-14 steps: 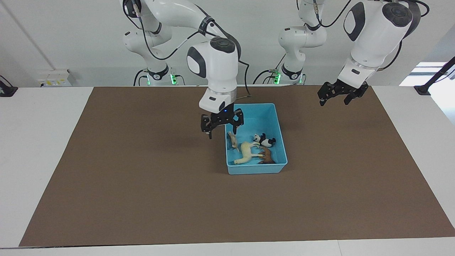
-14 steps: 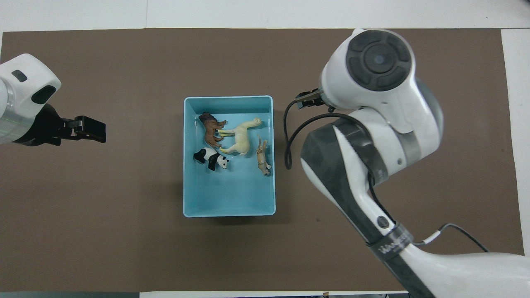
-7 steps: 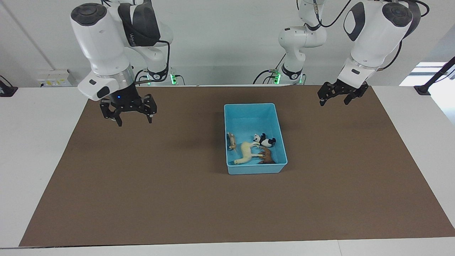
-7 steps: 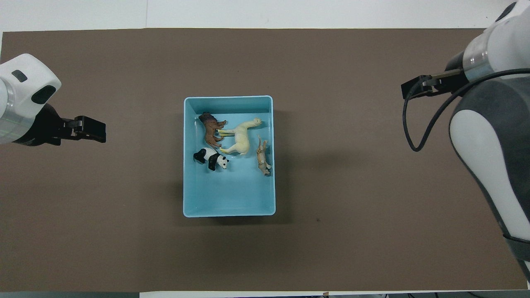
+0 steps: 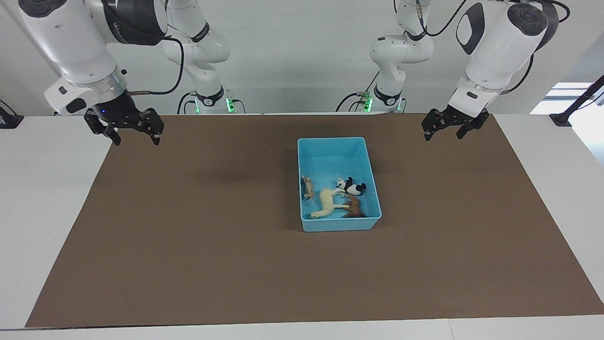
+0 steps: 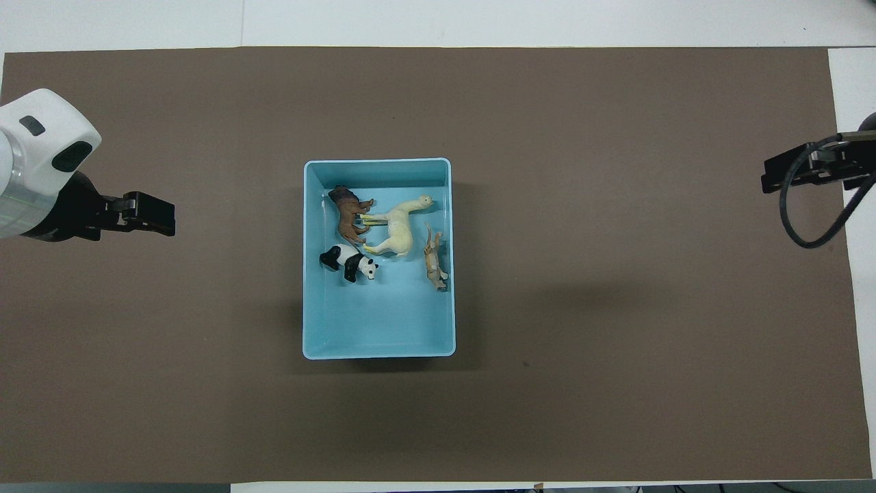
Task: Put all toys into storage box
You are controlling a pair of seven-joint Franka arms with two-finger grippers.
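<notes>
Storage box [image 5: 369,165]: light blue tray with low walls, a little right of centre in the facing view and left of centre in the overhead view [image 6: 378,352], standing on the brown mat.
Toys: all four lie inside the box, gathered in the half farther from the robots.
Lion [image 6: 348,211]: brown with a dark mane, on its side near the box corner toward the left arm's end [image 5: 355,208].
Llama [image 6: 398,226]: cream, long-necked, lying on its side in the middle of the group [image 5: 326,201], its legs touching the lion.
Panda [image 6: 350,261]: black and white, nearer to the robots than the lion and just beside it [image 5: 351,185].
Tiger [image 6: 434,259]: orange-tan, lying along the box wall toward the right arm's end [image 5: 308,187].
Brown mat [image 5: 188,236]: covers most of the table.
Table [image 5: 37,198]: white, showing around the mat's edges.
Left pincer [image 5: 449,128]: in the air over the mat's corner at the upper right of the facing view, well apart from the box; fingers spread apart, nothing between them. At the left edge of the overhead view [image 6: 154,213].
Right pincer [image 5: 132,131]: in the air over the mat's edge at the upper left of the facing view, well apart from the box; fingers spread wide, nothing between them. At the right edge of the overhead view [image 6: 804,166].
</notes>
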